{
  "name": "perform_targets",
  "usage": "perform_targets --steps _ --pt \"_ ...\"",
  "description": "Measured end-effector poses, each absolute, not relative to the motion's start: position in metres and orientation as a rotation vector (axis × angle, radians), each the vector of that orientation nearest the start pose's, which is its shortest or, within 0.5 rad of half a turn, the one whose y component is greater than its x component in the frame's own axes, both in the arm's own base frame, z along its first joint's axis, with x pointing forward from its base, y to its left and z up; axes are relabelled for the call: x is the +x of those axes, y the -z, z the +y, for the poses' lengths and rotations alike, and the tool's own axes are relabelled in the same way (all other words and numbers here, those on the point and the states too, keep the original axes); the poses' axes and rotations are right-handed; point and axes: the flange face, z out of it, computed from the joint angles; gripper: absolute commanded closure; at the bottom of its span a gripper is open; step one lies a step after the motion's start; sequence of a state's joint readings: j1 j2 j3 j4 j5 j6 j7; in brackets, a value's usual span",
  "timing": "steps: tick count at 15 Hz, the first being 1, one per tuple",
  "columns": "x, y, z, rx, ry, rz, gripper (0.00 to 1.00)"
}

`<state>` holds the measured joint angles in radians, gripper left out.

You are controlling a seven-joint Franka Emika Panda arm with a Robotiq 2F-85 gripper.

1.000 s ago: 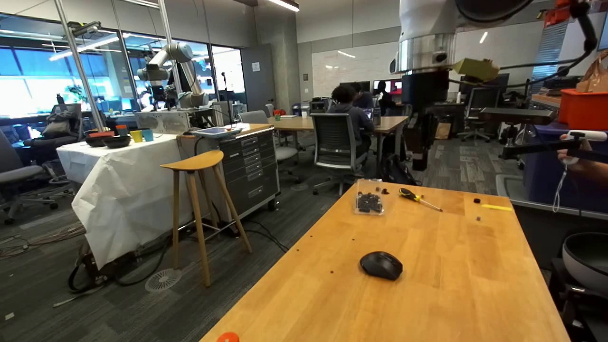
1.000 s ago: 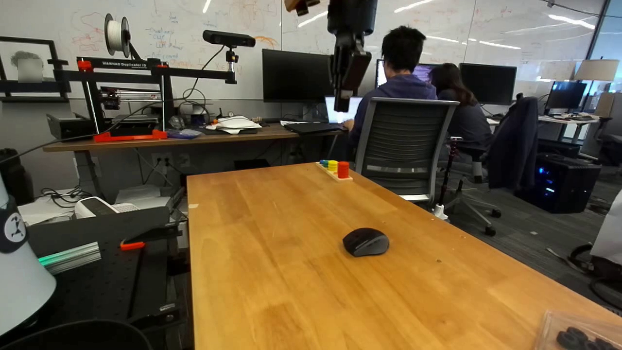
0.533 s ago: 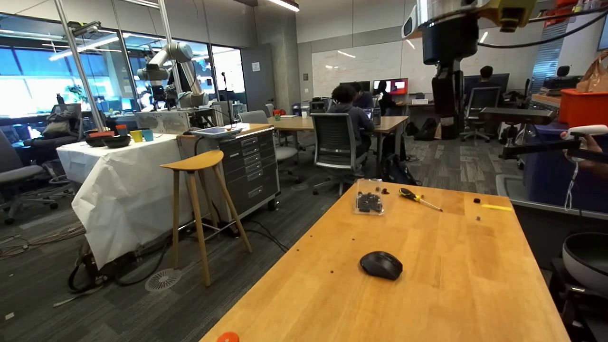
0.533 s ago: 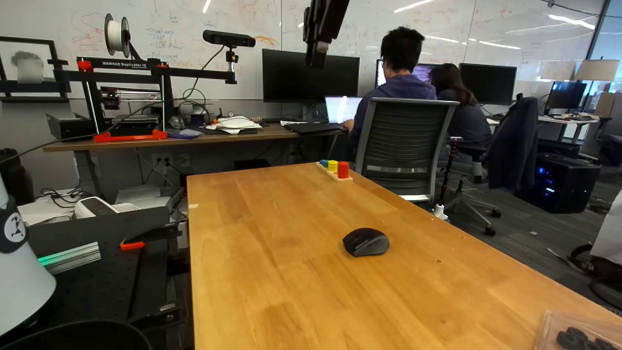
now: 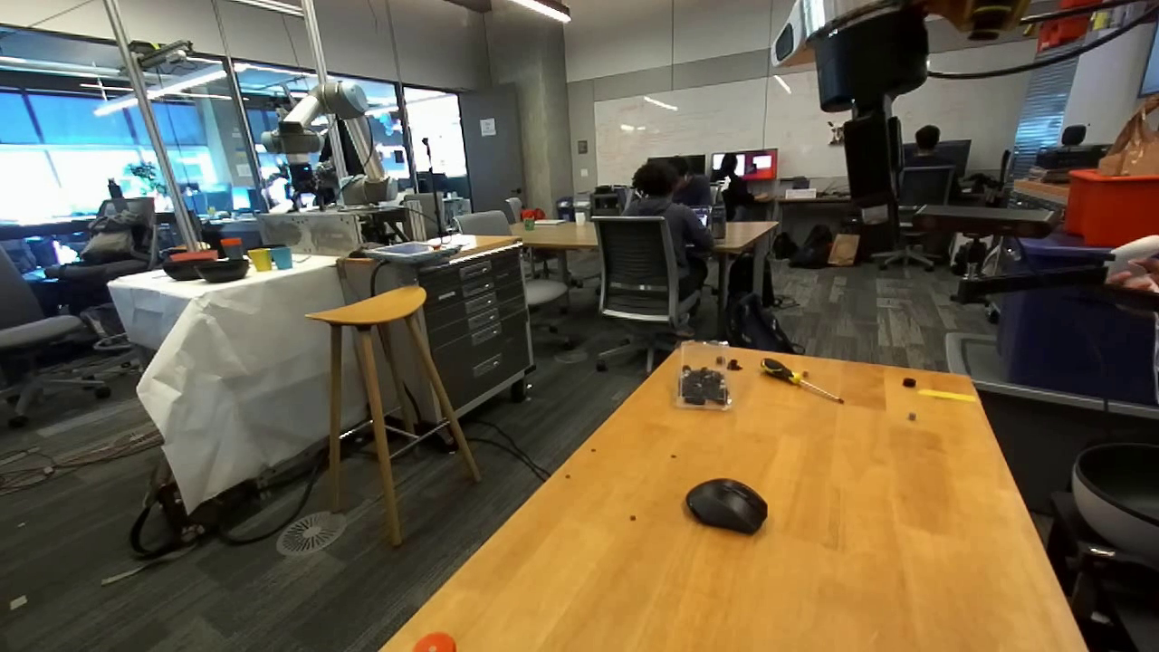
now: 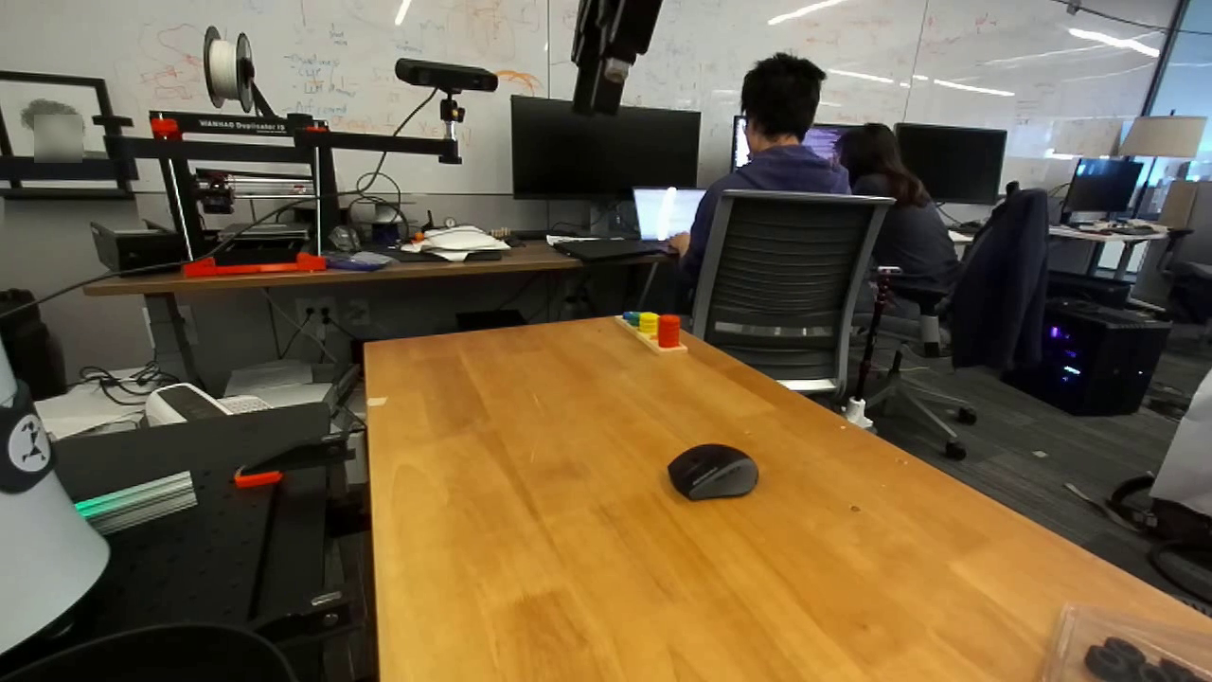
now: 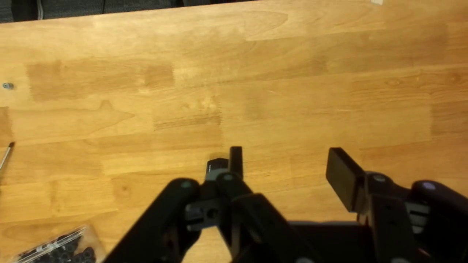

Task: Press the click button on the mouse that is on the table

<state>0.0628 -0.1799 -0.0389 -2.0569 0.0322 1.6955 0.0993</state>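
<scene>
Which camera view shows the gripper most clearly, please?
The wrist view: the gripper is close there, both fingers visible and apart. Both exterior views show it smaller, a dark shape high in the picture, with no clear gap between fingers.

The mouse [image 6: 715,472] was black and dark grey. The table [image 6: 530,568] was honey-coloured, streaked with grain. The gripper [image 7: 287,170], blurred, seemed black.

Black mouse [image 5: 726,505] on wooden table [image 5: 869,580]
</scene>
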Motion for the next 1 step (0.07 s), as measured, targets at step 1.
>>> perform_targets --steps 1 --pt "0.4827 -0.5004 0.0138 -3.099 -0.286 0.125 0.37"
